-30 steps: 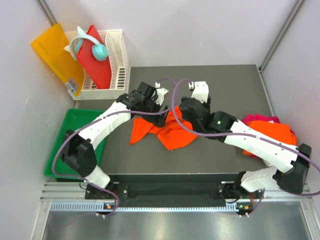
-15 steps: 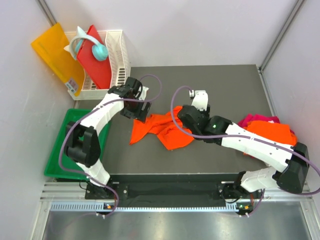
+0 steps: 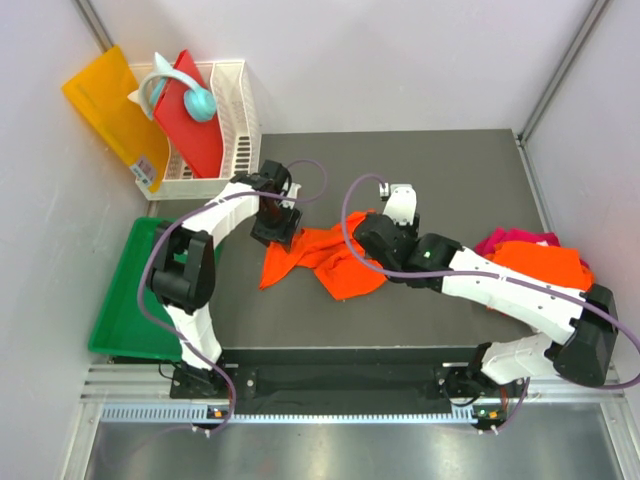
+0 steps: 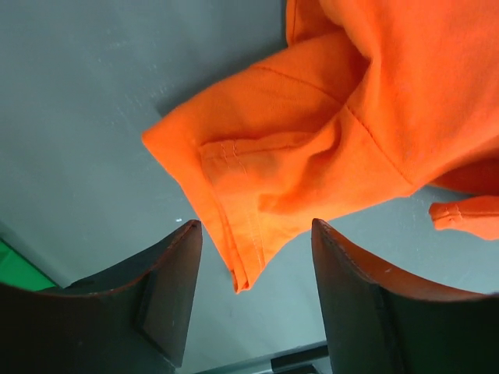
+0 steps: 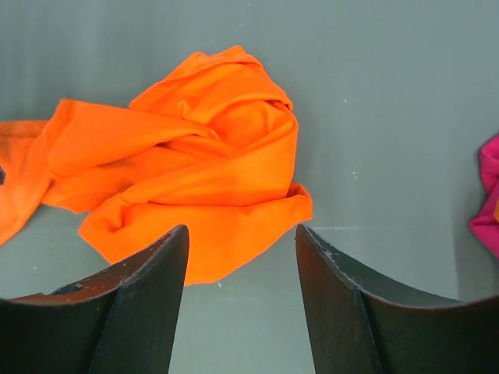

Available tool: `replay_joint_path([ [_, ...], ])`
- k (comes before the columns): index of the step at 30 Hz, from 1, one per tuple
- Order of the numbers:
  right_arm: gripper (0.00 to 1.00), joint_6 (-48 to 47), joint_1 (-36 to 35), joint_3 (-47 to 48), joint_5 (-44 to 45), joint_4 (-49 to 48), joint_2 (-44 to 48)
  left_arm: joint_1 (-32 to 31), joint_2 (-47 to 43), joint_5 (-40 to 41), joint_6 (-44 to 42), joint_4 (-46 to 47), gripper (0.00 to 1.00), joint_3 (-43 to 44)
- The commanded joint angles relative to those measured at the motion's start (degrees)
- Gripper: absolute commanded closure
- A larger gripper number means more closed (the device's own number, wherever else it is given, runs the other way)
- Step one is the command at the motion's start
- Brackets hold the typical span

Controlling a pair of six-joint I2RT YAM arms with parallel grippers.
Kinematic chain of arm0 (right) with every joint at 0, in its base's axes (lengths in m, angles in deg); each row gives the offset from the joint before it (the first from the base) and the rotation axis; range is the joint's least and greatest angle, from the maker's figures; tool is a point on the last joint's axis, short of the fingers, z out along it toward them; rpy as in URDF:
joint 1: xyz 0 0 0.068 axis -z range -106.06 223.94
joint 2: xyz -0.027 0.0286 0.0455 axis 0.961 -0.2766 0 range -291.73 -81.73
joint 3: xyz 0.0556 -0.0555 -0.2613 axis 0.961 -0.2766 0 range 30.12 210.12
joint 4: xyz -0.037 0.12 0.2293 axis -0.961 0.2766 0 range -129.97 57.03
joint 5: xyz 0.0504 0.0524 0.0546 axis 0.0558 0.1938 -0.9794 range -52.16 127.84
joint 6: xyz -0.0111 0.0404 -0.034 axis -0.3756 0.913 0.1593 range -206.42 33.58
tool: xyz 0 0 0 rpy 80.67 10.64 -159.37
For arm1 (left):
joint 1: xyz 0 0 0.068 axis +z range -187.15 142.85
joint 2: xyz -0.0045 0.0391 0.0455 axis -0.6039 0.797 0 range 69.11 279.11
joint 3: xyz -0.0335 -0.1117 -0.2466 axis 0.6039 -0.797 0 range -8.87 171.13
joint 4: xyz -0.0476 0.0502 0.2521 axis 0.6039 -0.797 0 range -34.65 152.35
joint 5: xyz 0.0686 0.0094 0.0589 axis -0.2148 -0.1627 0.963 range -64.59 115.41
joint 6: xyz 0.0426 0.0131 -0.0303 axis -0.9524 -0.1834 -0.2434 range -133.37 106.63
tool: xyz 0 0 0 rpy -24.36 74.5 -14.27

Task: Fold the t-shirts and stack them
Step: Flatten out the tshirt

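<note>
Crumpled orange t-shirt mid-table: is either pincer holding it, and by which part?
Nothing is held: left pincer open over a sleeve of the crumpled orange cloth t-shirt; right pincer open, short of it.

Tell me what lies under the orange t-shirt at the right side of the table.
A magenta-pink t-shirt lies under the orange t-shirt; only its far edge shows. The rest of it, and anything else beneath, is covered.

dark table (image 3: 450, 170) bears crumpled orange t-shirt (image 3: 340, 272), shirt stack (image 3: 545, 262).
</note>
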Motion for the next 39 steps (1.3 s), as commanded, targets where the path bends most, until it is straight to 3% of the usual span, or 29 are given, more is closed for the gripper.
replay_joint_path([
  [1, 0.43, 1.26, -0.62, -0.36, 0.47, 0.88, 0.67, 0.67, 0.55, 0.34, -0.22, 3.43, 0.38, 2.03],
  [16, 0.44, 1.61, -0.97, -0.18, 0.30, 1.41, -0.12, 1.64, 6.88, -0.72, 0.04, 4.49, 0.57, 2.91],
  [21, 0.49, 2.14, -1.50, -1.15, -1.45, 1.41, 0.14, 1.73, 6.62, -2.29, -0.14, 3.00, 1.00, 4.04],
  [31, 0.44, 6.36, -5.45, -10.80, -11.46, -3.68, 1.11, 1.46, -5.14, -13.88, -2.42, -3.77, 1.00, 8.44],
  [39, 0.43, 5.04, -13.01, -9.68, -15.52, -7.72, -7.85, -0.47, -12.27, -19.79, -4.09, -5.53, 1.00, 17.83],
])
